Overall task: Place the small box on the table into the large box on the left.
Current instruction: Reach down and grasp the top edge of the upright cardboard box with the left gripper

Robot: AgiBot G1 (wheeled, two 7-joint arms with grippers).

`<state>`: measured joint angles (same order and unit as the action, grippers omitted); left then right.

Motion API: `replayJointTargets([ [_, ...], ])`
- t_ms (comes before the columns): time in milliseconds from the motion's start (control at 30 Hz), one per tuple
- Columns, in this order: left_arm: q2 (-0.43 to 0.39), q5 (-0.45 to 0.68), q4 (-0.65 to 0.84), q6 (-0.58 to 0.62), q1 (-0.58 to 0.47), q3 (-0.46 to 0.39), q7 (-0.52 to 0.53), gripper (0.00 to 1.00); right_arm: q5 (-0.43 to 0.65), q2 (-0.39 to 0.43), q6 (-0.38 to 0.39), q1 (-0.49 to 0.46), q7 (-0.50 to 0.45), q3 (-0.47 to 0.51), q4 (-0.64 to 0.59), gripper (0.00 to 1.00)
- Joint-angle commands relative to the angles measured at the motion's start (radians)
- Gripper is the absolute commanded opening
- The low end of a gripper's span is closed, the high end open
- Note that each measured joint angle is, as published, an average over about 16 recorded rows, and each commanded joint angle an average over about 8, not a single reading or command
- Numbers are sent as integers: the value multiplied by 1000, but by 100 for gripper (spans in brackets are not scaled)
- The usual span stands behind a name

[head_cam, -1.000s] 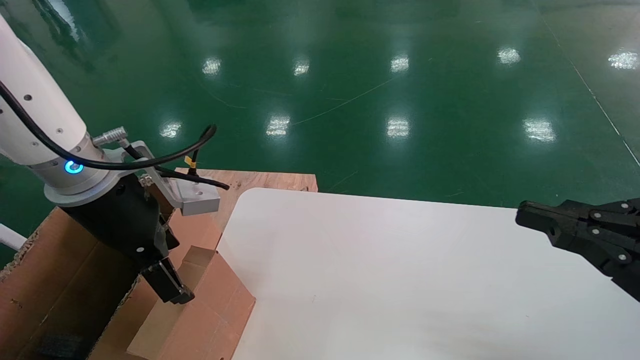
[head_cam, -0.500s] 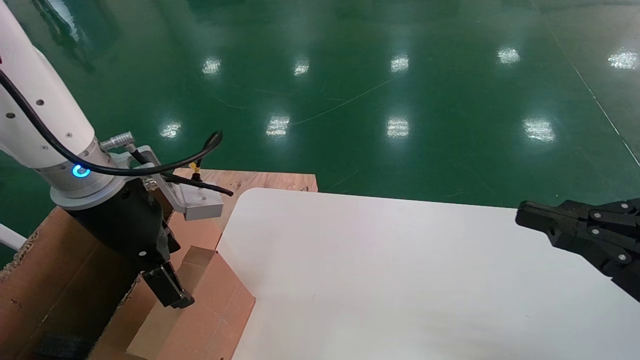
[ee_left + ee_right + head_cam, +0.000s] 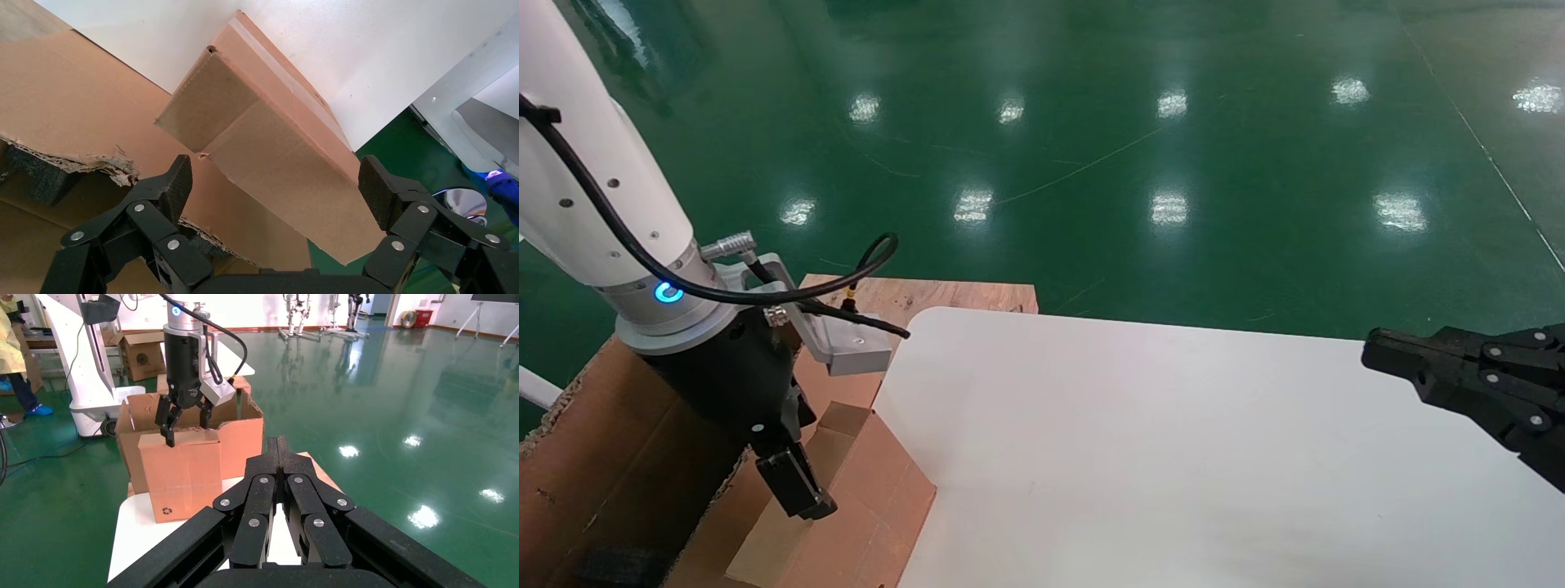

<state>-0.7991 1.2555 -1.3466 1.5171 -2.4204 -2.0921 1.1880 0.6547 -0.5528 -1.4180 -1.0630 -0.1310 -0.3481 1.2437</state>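
Since one second ago the left arm has shifted a little to the right and toward the table (image 3: pixel 1173 457), and the rest has stayed in place. The left gripper (image 3: pixel 275 190) hangs beside the large box (image 3: pixel 592 457) with its fingers (image 3: pixel 174 184) spread wide and holding nothing. Under it is a brown cardboard flap or carton (image 3: pixel 269 153); its long side runs from the table edge down toward the large box, with a strip of tape along it. It may be the small box, but I cannot tell this surely. In the right wrist view an upright cardboard face (image 3: pixel 180 474) stands at the table edge, just below the left gripper. The right gripper (image 3: pixel 1377 353) rests over the right side of the table, fingers pressed together, empty.
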Motion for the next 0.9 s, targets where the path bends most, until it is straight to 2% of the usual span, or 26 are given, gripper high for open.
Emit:
replayJointTargets([
  [33, -4, -1, 0, -1, 1, -4, 1, 100, 0, 0, 0, 0, 0, 0, 0, 0],
  [900, -30, -15, -2, -10, 1, -41, -5, 100, 0, 0, 0, 0, 0, 0, 0, 0],
])
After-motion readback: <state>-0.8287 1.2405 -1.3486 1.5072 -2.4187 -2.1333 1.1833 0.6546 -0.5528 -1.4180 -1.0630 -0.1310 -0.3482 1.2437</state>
